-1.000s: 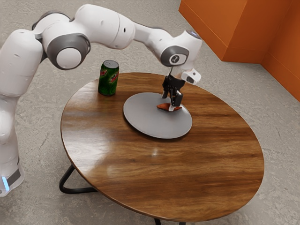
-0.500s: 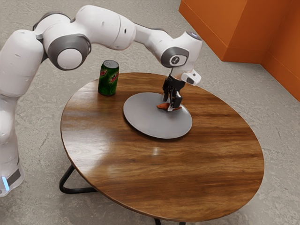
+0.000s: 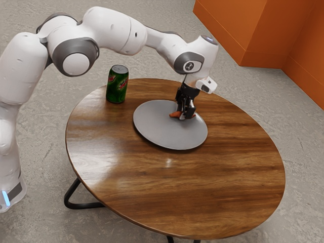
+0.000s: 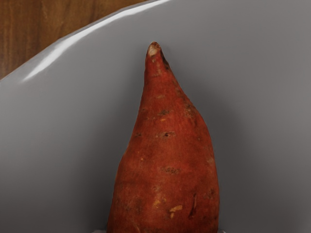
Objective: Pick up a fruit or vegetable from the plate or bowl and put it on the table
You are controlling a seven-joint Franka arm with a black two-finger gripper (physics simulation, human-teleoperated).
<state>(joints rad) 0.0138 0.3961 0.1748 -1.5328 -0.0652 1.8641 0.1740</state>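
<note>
Wooden table (image 3: 228, 177) | gray plate (image 3: 162, 132) on top | end effector (image 3: 185, 115) gripping sweet potato (image 4: 167, 150)

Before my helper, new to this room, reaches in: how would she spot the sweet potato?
Find the round wooden table, then the gray plate on it. There the black gripper pinches the sweet potato, orange-red and tapering to a point, while its neighbor, the green can, stands upright off the plate.
</note>
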